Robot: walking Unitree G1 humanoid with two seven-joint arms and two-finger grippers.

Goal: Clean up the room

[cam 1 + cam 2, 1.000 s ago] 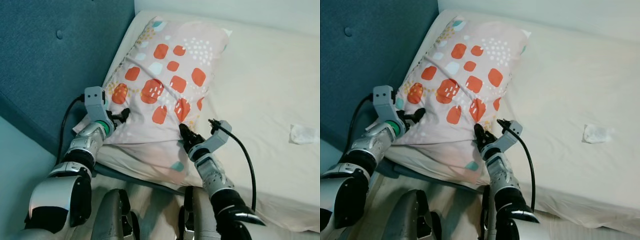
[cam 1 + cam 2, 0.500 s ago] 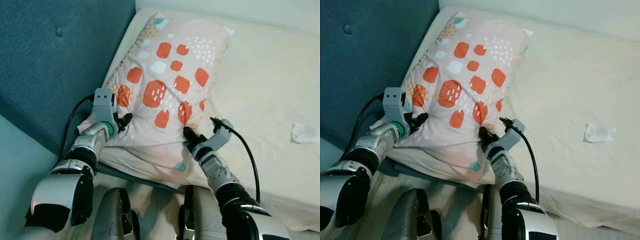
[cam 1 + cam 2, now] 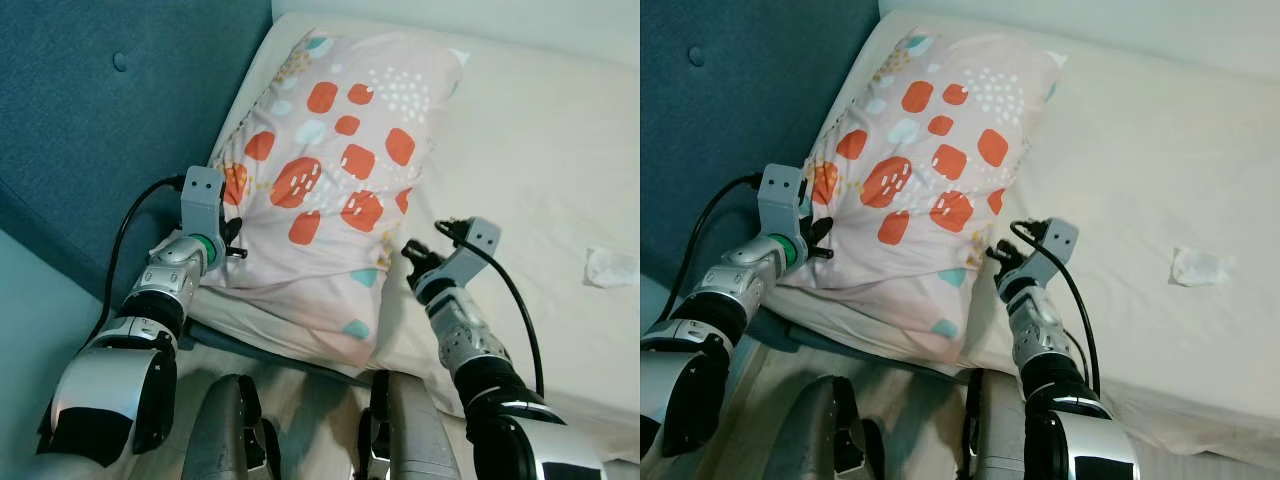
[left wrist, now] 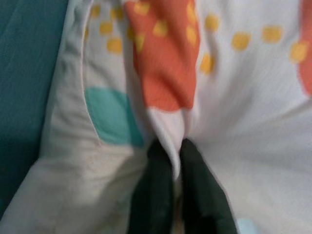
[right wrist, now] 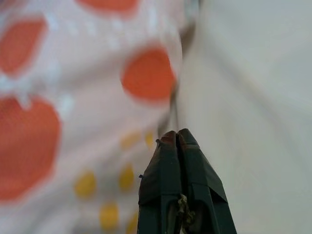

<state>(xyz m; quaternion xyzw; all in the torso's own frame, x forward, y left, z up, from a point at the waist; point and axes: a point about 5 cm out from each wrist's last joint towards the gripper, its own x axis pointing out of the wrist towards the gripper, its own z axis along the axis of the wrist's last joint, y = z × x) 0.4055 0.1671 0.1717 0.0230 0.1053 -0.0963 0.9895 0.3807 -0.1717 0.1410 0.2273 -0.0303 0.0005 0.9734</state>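
Two grippers work at the near edge of the bed (image 3: 520, 150). The left gripper (image 3: 233, 240) sits at the near left corner of one pillow (image 3: 335, 180); in the left wrist view its jaws are pinched tight on a fold of the pillow's fabric. The right gripper (image 3: 412, 256) hovers just beside the pillow's right edge, over the sheet; in the right wrist view its jaws are pressed together with nothing between them.

The single pillow lies at the head of the bed, its left side up against the teal headboard (image 3: 90, 130) and its near end sagging over the mattress edge. Its case is pale pink with orange rounded patches, a few teal and light-blue ones, small yellow dots and a cluster of white dots near the far end.

Well apart to the right, one crumpled white tissue (image 3: 610, 266) rests on the cream sheet.
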